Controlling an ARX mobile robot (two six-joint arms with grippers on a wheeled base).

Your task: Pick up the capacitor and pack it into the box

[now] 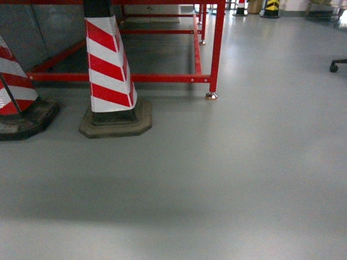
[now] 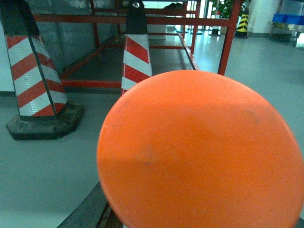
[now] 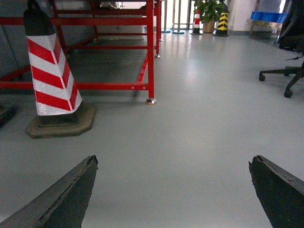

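My right claw (image 3: 173, 190) stood wide and empty over bare floor (image 1: 227, 184), apparently parked for travel. An orange disc (image 2: 202, 152) blocked my left camera, held in that claw. That was the capacitor; no box was visible.

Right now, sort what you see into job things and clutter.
Job: right gripper, open. Capacitor in view, no box.
Clutter: striped cone, red frame, chair, plant.
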